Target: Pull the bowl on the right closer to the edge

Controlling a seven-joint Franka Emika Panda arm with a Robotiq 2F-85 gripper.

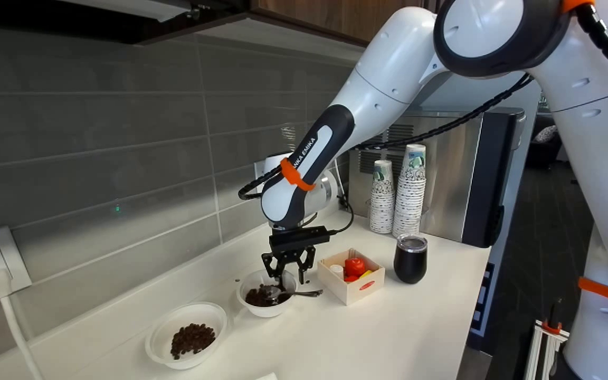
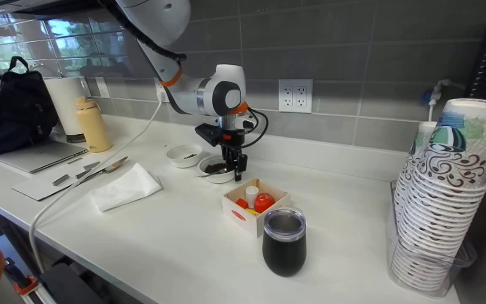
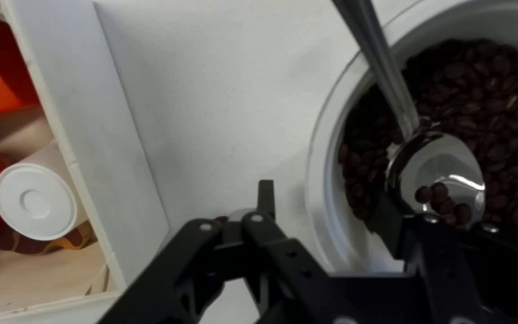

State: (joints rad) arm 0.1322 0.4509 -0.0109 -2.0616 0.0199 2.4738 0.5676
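Fingers [image 3: 266,198] astride the bowl rim [image 3: 318,180]

Arm [image 1: 373,97] slants dn; pincer [image 1: 292,279] approx. vert., pointing dn, w/ its two fingers [image 3: 265,194] apart.

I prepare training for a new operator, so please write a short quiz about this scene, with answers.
1. True or false: a spoon lies in the bowl to be pulled.
2. Which one stands outside the wooden box? a) red pieces b) black tumbler c) white cylinder
3. How does the gripper stand at that bowl?

Key: 1. True. 2. b. 3. Open, one finger inside the bowl, the other outside.
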